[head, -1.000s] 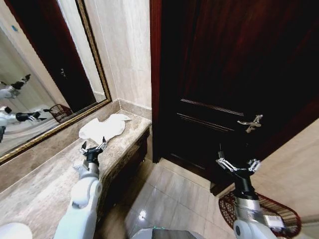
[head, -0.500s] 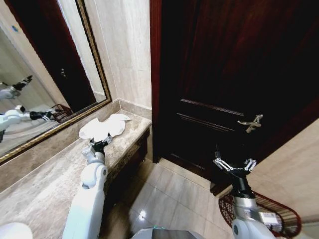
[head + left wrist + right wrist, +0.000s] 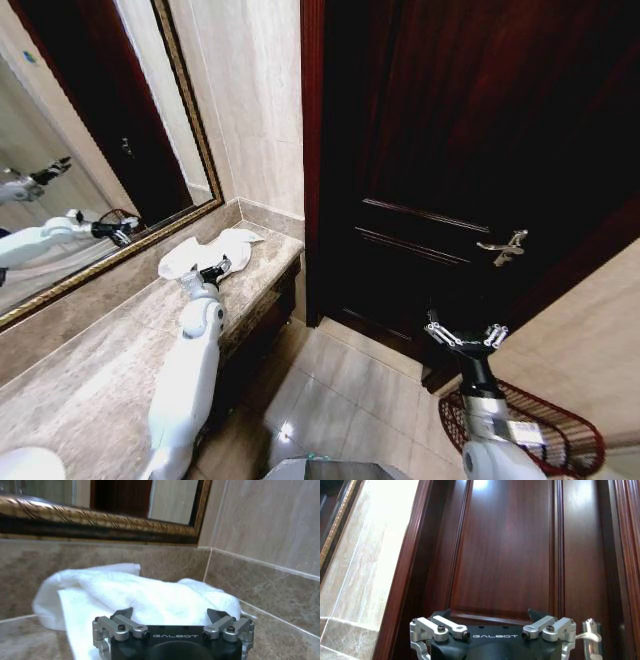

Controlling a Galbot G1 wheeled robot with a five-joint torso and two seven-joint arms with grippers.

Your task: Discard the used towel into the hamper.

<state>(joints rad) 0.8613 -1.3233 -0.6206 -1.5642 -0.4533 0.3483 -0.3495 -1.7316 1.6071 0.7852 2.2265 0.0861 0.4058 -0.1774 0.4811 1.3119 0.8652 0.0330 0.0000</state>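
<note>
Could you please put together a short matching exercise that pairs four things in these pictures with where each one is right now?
Things:
1. towel
2. hamper
3. left gripper
4. right gripper

Places:
A. on the floor at the robot's right, beside the door
B. open, held up in front of the dark wooden door
C. lying crumpled on the stone counter below the mirror
D. open, right at the towel's near edge

Pairs: 1-C, 2-A, 3-D, 4-B
</note>
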